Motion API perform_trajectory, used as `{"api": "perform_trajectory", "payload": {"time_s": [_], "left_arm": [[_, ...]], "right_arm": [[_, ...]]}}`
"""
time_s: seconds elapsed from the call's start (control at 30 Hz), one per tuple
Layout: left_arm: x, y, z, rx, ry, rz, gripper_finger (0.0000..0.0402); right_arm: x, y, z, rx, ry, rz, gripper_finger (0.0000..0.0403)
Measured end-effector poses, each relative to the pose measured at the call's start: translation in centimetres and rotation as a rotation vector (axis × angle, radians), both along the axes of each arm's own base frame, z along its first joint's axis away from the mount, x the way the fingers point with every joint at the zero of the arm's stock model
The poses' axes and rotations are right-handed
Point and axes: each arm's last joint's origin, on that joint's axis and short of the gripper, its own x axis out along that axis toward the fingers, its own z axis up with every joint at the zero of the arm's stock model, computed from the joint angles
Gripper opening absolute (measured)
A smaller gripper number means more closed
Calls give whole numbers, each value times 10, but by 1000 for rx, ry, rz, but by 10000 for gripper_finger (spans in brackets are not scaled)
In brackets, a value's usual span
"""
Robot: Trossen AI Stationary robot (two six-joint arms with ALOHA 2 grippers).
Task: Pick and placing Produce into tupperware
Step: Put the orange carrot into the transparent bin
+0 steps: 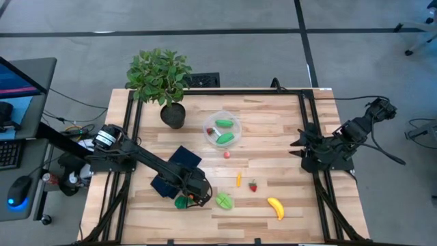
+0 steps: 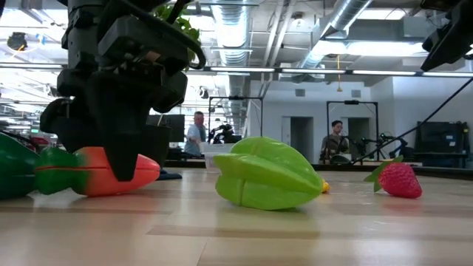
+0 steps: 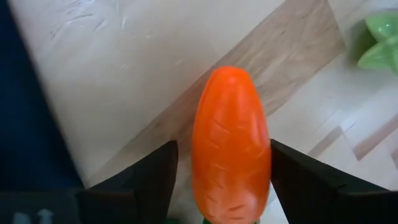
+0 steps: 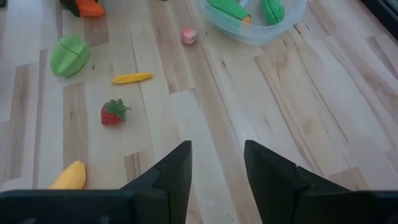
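An orange carrot (image 3: 230, 143) with a green top (image 1: 181, 201) lies on the table near its near edge. My left gripper (image 1: 196, 195) is open and points down over it, one finger on each side of the orange body. The round clear tupperware (image 1: 223, 113) sits at the table's middle with two green pieces and a small red one inside. Loose on the wood lie a green star fruit (image 1: 224, 200), a strawberry (image 1: 253, 185), a banana (image 1: 275, 207), a small yellow piece (image 1: 238, 180) and a small pink piece (image 1: 226, 155). My right gripper (image 4: 217, 168) waits open at the right edge. My left gripper straddles the carrot's orange body (image 3: 205, 155) from above, fingers across it. A gap shows beside one finger (image 3: 158, 177). The other finger (image 3: 298, 180) lies right at the carrot's side; whether it touches, I cannot tell. The carrot rests flat on the table.
A dark flat rectangle (image 1: 176, 171) lies just behind the left gripper. A potted plant (image 1: 160, 78) stands at the far left. The star fruit (image 2: 266, 174) is close to the carrot's right. People show in the room beyond the table.
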Motion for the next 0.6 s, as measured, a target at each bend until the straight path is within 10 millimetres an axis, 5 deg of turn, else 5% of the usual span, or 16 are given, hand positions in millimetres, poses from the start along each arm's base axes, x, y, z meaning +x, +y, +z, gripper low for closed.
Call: {"api": "perform_trajectory", "payload": {"time_s": [0.6], "left_arm": [[-1,1,-1,19,1,7,172]], "right_arm": [[0,0,0,-3,4,1,135]]}}
